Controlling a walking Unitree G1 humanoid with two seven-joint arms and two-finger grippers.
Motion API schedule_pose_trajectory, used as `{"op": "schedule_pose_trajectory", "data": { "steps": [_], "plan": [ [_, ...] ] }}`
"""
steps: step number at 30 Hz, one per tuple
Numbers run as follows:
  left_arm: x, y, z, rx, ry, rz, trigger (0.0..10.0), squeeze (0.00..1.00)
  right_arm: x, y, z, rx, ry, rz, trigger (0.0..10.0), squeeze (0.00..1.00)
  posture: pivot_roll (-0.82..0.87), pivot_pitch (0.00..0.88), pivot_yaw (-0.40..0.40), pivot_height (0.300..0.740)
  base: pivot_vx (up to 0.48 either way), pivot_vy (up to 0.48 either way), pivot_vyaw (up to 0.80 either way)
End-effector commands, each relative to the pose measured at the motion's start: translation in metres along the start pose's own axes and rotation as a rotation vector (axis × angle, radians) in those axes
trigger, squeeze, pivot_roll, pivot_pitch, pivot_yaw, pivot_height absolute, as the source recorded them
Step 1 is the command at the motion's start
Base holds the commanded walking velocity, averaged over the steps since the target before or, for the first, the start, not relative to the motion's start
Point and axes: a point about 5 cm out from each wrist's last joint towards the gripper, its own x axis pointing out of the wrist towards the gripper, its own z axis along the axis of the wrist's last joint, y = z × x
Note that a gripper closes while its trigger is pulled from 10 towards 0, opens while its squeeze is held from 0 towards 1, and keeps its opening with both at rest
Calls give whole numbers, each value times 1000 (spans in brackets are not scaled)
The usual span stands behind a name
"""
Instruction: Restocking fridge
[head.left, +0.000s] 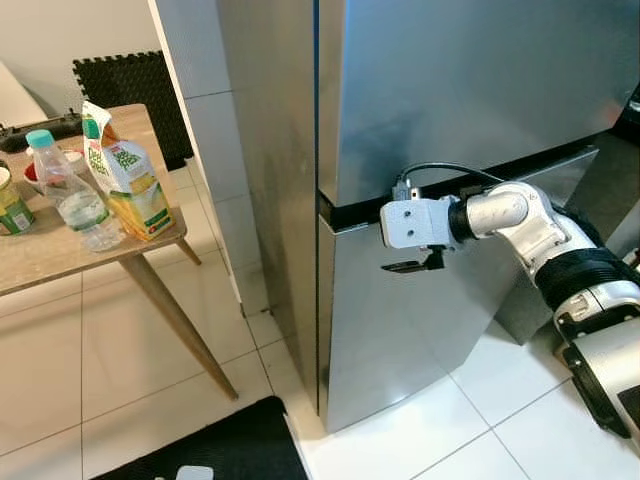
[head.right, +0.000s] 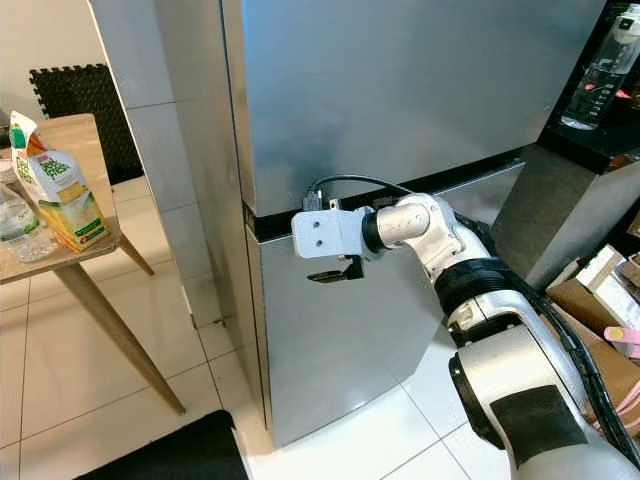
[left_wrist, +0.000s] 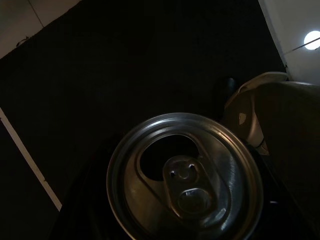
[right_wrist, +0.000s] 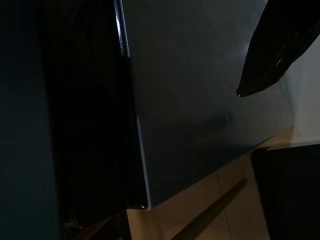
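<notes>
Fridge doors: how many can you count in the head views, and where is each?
2. The upper door sits above the dark seam; the lower door runs below it to the floor. The right gripper is at the seam. The fridge's top is out of frame.

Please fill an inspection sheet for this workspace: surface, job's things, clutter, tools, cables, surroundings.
Surface: wooden table at the robot's left, beside the fridge.
Job's things: fridge with doors shut; juice carton and water bottle on the table; opened can at the left tool.
Clutter: green tin at table edge.
Tools: right tool at the seam between the doors.
Cables: black cable over right wrist.
Surroundings: white tile floor, black mat.
</notes>
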Motion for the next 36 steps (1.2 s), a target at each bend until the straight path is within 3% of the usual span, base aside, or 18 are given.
{"op": "schedule_pose_trajectory", "data": {
  "steps": [1, 25, 36],
  "plan": [
    [-1, 0, -4, 3, 14, -1, 10000, 0, 10, 31, -17, 55, 56, 182, 10000, 0, -85, 32, -42, 740, 0, 0, 0],
    [-1, 0, -6, 2, 20, -1, 10000, 0, 1, 40, -9, 105, -67, 336, 10000, 0, -89, 33, -37, 740, 0, 0, 0],
    [-1, 0, -6, 3, 22, -1, 10000, 0, -3, 39, -4, 118, -112, 343, 10000, 0, -89, 33, -36, 740, 0, 0, 0]
  ]
}}
